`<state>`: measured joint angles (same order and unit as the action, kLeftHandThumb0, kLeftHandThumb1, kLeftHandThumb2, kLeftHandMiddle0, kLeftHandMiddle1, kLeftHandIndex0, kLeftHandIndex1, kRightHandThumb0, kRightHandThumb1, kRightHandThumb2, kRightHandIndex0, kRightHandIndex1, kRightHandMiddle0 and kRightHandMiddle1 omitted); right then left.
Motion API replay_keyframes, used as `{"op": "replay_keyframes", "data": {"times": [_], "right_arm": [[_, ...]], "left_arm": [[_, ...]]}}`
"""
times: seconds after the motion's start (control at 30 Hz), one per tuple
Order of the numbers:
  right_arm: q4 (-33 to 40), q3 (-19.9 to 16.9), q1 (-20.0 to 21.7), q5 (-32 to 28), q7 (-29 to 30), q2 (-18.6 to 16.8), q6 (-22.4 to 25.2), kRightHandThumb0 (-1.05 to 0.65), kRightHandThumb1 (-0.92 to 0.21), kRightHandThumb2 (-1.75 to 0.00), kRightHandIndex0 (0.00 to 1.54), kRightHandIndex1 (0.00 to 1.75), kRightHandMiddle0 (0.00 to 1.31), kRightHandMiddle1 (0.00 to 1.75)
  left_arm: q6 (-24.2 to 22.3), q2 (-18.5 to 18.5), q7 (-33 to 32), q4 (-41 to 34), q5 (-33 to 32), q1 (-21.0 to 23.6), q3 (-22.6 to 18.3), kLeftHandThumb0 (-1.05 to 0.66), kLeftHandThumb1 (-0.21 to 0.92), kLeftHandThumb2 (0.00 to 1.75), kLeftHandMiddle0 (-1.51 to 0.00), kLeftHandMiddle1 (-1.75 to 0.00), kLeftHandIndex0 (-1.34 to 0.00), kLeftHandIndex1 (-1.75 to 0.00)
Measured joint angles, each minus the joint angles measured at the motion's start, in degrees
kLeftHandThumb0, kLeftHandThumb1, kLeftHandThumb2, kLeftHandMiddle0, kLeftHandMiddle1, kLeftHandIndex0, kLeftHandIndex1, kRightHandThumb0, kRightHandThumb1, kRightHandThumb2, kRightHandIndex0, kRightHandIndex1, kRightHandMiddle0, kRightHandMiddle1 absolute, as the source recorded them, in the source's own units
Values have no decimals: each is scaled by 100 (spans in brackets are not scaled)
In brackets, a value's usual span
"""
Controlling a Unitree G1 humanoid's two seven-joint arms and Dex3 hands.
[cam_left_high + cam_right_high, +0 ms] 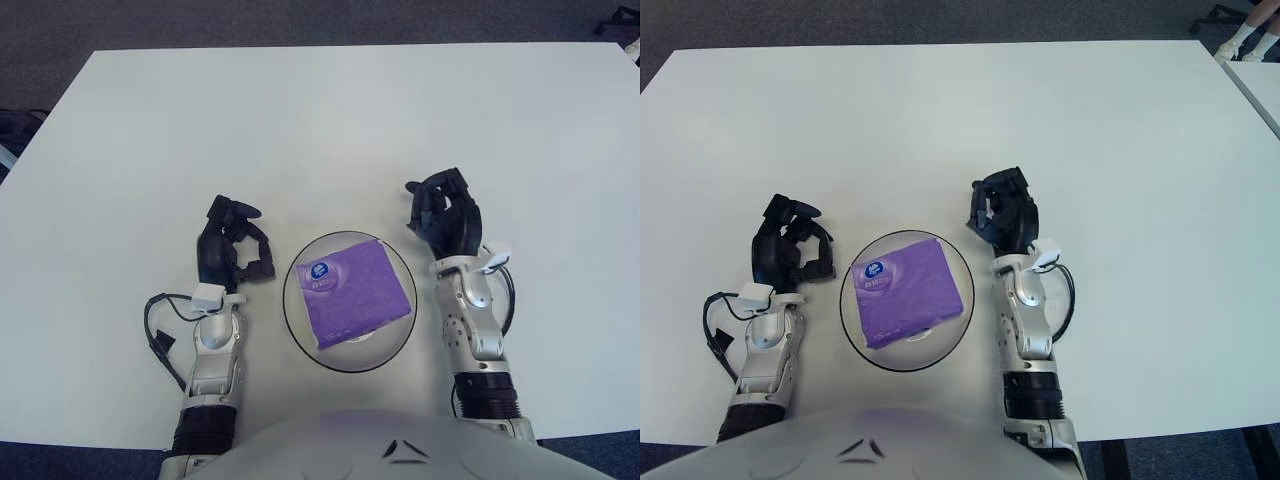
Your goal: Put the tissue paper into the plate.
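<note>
**Lying in the plate: the tissue pack, with one hand at each side**

Starting from the left, the left hand [232,252] shows over the white table [330,120], just beside the left rim of the plate. Its dark fingers [256,262] are curled inward, toward the plate, and they hold nothing. A thin black cable [158,338] makes a loop near the left forearm, on the table surface.

At the middle there is the plate [296,318], a round shallow dish with a dark rim. It stands on the table close to the robot's body, between the two arms. The tissue paper [358,292] is inside the plate. It is a flat purple pack with a small round white and blue label [321,270] near its upper left corner. The pack lies turned a little, so its corners come close to the rim of the plate, and its far corner seems to reach the rim. No hand touches the pack.

At the right, the right hand [446,216] shows above the table, just beside the upper right part of the plate rim and apart from the pack. Its fingers [987,205] are bent and gathered together, and they grip nothing. The right forearm runs down from the wrist along the right side of the plate toward the robot's body.
</note>
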<state>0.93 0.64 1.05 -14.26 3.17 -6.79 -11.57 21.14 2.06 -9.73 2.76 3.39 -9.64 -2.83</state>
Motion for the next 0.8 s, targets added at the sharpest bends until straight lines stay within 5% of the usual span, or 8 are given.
{"op": "replay_keyframes", "data": {"times": [0.8], "right_arm": [[-1420, -130, 584, 780, 98, 47, -1331, -1, -50, -96, 60, 130, 43, 175]], "left_arm": [[-35, -19, -40, 18, 60, 7, -3, -1, 2, 167, -86, -175, -58, -174]]}}
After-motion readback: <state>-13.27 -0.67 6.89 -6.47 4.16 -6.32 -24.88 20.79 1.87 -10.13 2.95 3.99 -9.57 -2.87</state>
